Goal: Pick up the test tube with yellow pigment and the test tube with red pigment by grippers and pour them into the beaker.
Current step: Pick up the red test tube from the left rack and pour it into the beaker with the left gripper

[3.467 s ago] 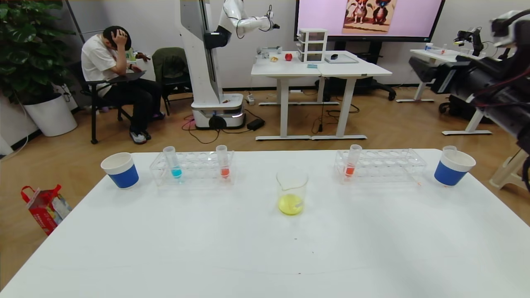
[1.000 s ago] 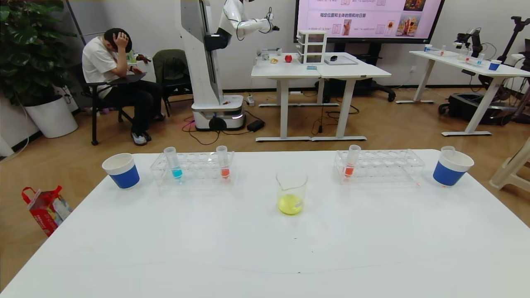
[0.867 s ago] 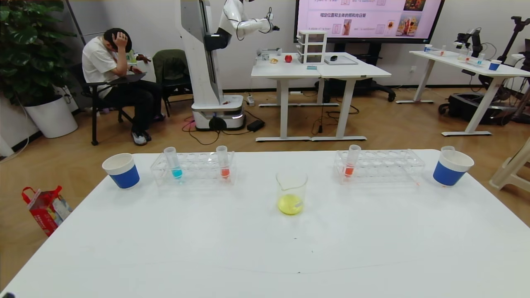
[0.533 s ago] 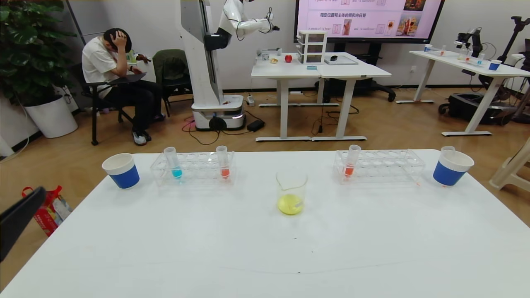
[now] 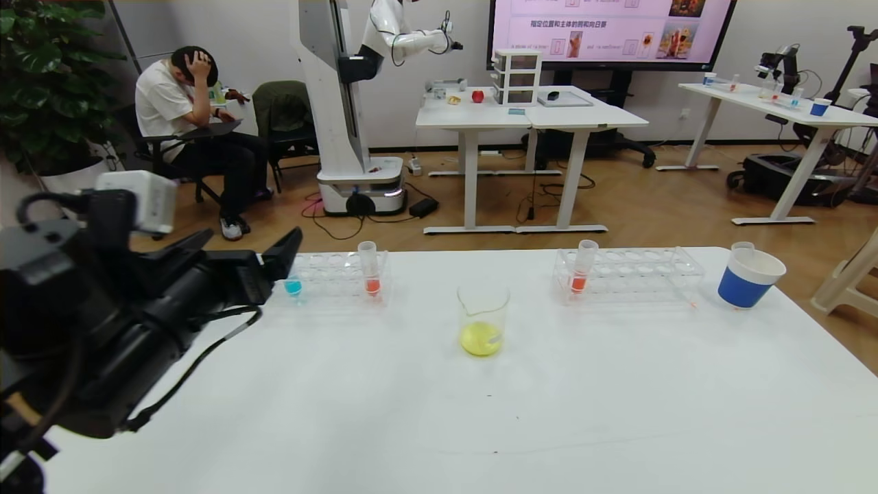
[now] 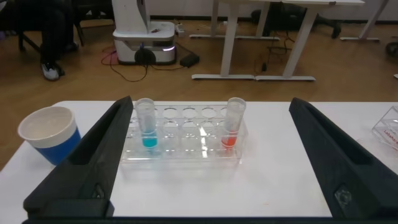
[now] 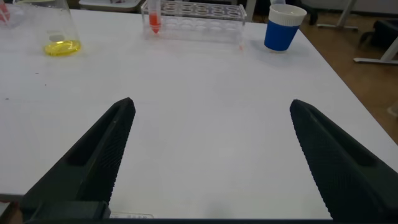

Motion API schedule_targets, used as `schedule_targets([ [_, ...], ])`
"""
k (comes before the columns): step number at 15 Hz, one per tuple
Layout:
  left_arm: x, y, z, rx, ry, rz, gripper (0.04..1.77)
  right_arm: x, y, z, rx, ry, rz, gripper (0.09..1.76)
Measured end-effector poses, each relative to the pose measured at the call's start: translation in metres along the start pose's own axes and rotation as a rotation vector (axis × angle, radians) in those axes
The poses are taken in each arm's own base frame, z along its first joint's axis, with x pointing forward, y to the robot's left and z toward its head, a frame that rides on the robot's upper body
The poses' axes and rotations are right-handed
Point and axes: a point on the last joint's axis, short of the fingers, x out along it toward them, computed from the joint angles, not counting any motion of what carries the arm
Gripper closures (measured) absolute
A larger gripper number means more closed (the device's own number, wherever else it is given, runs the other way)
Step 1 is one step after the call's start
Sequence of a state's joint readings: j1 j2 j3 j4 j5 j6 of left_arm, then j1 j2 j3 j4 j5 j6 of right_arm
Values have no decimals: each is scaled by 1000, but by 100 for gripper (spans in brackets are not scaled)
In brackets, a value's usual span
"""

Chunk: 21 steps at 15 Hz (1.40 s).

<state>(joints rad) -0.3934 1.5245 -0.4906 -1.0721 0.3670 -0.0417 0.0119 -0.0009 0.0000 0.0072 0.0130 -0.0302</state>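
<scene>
The beaker (image 5: 483, 319) stands mid-table with yellow liquid in its bottom; it also shows in the right wrist view (image 7: 59, 31). No tube with yellow liquid is in view. One test tube with red pigment (image 5: 368, 269) stands in the left rack (image 5: 329, 278), another (image 5: 584, 267) in the right rack (image 5: 638, 274). My left gripper (image 5: 254, 237) is open and empty, just short of the left rack. In the left wrist view the gripper (image 6: 211, 102) frames the red tube (image 6: 233, 123) and a blue-liquid tube (image 6: 147, 124). My right gripper (image 7: 211, 104) is open and empty, low over the table's near right.
A blue-and-white paper cup (image 5: 751, 278) with an empty tube (image 5: 742, 247) in it stands at the far right. Another cup (image 6: 50, 134) stands left of the left rack, hidden by my arm in the head view. A seated person is beyond the table.
My left arm has come up from the lower left and now reaches over the table toward the left rack. The right arm, seen at the right edge earlier, has left the head view.
</scene>
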Motion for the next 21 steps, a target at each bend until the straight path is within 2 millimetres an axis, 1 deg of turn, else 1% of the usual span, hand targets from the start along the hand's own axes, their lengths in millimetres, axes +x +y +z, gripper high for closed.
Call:
schedule_targets([
  [2, 30, -27, -25, -10, -3, -1, 6, 0, 0, 0, 0, 0, 0, 11],
  [5, 66, -57, -71, -11, 6, 10, 6, 0, 0, 0, 0, 0, 0, 11],
  [7, 81, -68, -96, -8, 24, 4, 6, 0, 0, 0, 0, 0, 0, 11],
  [9, 91, -72, -110, 7, 45, 4, 6, 0, 0, 0, 0, 0, 0, 11],
  [12, 106, -75, -123, 34, 51, -12, 6, 0, 0, 0, 0, 0, 0, 11],
  [14, 121, -77, -124, 60, 25, -10, 6, 0, 0, 0, 0, 0, 0, 11],
  [17, 146, -73, -127, 73, 0, -1, 6, 0, 0, 0, 0, 0, 0, 11],
  [19, 157, -71, -129, 67, -13, 7, 6, 0, 0, 0, 0, 0, 0, 11],
  [21, 164, -71, -132, 64, -20, 15, 6, 0, 0, 0, 0, 0, 0, 11],
])
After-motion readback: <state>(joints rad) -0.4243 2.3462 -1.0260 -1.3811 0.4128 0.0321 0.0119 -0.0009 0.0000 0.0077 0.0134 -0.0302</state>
